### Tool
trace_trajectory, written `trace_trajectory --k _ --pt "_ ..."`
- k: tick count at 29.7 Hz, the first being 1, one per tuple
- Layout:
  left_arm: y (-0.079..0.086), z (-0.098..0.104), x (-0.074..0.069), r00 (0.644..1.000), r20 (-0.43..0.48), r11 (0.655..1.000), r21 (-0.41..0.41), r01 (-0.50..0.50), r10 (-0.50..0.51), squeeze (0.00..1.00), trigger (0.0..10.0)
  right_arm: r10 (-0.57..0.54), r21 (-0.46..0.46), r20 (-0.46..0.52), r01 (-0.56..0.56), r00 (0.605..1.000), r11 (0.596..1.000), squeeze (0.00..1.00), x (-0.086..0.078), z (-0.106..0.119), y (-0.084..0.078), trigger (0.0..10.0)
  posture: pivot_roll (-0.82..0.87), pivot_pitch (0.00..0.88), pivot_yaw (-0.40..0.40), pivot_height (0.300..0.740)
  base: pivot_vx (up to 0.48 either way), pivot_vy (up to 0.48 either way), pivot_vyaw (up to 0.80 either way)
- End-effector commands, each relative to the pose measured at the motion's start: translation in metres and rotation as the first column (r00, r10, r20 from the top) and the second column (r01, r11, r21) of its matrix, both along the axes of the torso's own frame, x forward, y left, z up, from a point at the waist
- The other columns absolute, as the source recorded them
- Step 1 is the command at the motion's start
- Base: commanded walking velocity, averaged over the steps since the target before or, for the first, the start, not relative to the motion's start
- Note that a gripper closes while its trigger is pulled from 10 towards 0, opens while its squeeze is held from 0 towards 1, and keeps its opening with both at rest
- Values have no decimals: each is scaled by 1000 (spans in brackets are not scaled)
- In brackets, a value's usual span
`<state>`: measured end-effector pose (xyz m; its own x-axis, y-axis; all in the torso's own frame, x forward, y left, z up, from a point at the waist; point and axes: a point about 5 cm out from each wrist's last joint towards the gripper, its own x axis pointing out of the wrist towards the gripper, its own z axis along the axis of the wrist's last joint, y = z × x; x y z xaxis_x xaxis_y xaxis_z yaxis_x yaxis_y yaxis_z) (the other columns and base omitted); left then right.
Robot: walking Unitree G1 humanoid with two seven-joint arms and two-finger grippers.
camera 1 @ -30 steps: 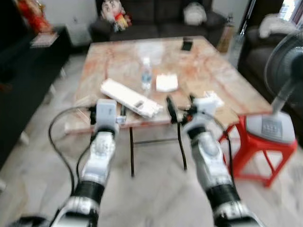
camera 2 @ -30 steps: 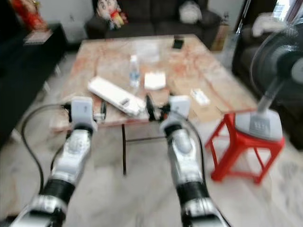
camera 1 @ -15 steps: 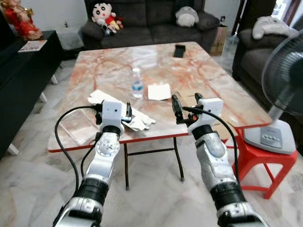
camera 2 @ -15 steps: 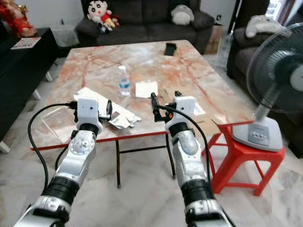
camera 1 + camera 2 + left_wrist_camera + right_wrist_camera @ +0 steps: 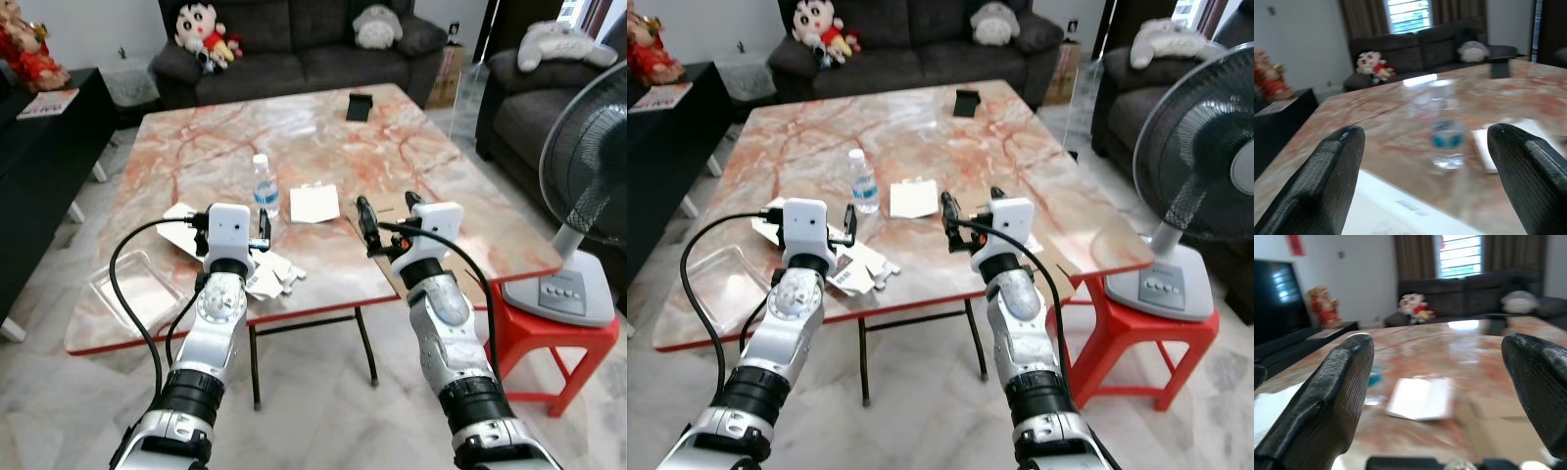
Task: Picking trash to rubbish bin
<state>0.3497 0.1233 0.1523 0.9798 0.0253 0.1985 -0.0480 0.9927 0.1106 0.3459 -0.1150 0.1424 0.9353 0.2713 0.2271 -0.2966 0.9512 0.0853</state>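
- Living room with pale marble floor [image 5: 323, 411], dark grey sofa [image 5: 294, 49] at the back.
- Large square table with orange-veined marble top [image 5: 206, 147] in front of robot.
- Grey standing fan [image 5: 588, 176] on red plastic stool [image 5: 558, 343], off table's right corner.
- Left gripper [image 5: 1432, 161] held over near table edge, fingers spread wide, holding nothing.
- Right gripper [image 5: 1449, 382] over near-right table edge, fingers also wide apart, empty.
- Clear plastic tray [image 5: 132, 289] at near-left table corner.
- Flattened white cardboard box [image 5: 274, 279] on table by left gripper.
- White flat napkin [image 5: 313, 203] mid-table.
- Clear plastic water bottle with blue label [image 5: 263, 186] upright, just left of napkin.
- Black stand-like object at far side.
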Motion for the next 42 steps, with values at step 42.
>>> trace_trajectory --k 42 --pt "-14 -25 -16 973 -125 980 -22 195 -197 0 10000 27 -8 18 -27 999 1000 0 -3 3 9 10000 -163 17 45 740 89 -51 50"
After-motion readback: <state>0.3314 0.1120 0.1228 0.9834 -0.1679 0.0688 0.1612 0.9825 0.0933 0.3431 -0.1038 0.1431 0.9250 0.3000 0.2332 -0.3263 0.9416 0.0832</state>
